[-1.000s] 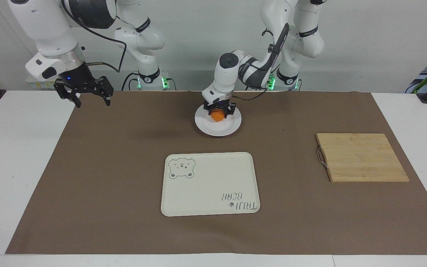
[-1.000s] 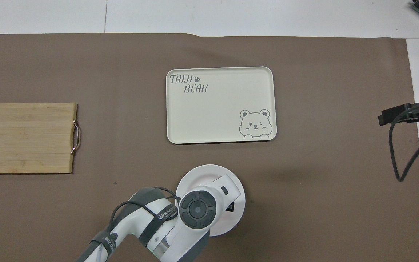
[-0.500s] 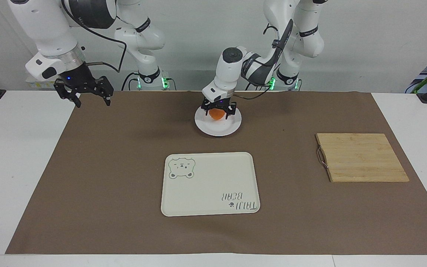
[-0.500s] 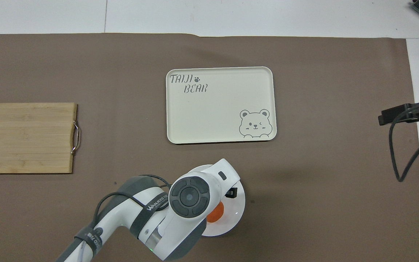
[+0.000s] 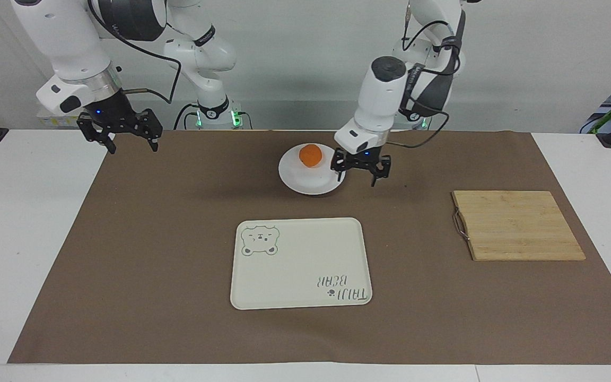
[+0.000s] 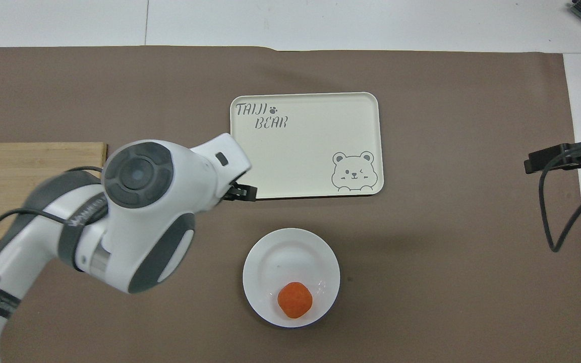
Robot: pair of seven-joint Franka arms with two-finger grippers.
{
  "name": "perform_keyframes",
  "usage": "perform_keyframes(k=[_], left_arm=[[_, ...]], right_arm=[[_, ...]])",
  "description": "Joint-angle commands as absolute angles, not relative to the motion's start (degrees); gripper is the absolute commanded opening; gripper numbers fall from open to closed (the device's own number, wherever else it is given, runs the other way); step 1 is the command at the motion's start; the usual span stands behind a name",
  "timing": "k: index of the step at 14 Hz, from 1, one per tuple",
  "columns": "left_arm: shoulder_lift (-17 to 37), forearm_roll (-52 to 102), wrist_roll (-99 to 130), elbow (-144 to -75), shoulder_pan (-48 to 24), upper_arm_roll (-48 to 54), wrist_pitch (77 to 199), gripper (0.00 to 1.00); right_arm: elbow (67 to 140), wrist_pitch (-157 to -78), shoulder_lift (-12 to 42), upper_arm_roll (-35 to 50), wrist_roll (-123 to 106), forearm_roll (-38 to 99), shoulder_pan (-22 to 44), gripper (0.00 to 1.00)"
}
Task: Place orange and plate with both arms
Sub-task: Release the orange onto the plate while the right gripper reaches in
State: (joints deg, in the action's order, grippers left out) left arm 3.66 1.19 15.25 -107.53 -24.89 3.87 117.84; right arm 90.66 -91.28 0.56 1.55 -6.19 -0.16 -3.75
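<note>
In the facing view you've got the orange (image 5: 311,155) sitting on the plate (image 5: 305,182), on the part of the plate nearest the robots, and nothing is gripping it. Your left hand (image 5: 360,174) hangs empty with its fingers spread, up in the air over the brown mat (image 5: 178,254) just off the plate's edge toward the left arm's end of the bench (image 5: 19,212). Your right hand (image 5: 120,139) waits high over the mat's corner at the right arm's end, fingers wide, holding nothing. The cream bear tray (image 5: 300,263) lies farther from the robots than the plate, and the wooden cutting board (image 5: 517,225) lies toward the left arm's end. Now the overhead view: the orange (image 6: 295,300) rests on the plate (image 6: 280,257) clear of everything, the left arm's big white wrist covers part of the cutting board (image 6: 18,176), and only a dark fingertip of your left hand (image 6: 242,192) pokes out by the tray (image 6: 310,136) corner.
</note>
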Motion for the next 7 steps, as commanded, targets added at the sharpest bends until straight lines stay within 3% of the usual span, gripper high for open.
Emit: perform_keyframes(k=[1,4,7], left_arm=[[3.8,0.2,7.9,-98.6,-18.4,4.6,108.5,1.0],[3.2,-1.1,2.4,-93.2,-12.8,4.6,101.3,1.0],[3.2,-1.5,-1.9,-86.7,-8.4,4.1,92.0,1.0]], right_arm=[[93.0,-90.8,-0.9,2.1,-5.2,-0.4,-3.0,1.0],[104.3,-97.7,-6.0,2.5,-4.7,3.6,-2.6,1.0],[109.8,-101.6,-6.2,3.1,-5.3,7.4,0.8,1.0]])
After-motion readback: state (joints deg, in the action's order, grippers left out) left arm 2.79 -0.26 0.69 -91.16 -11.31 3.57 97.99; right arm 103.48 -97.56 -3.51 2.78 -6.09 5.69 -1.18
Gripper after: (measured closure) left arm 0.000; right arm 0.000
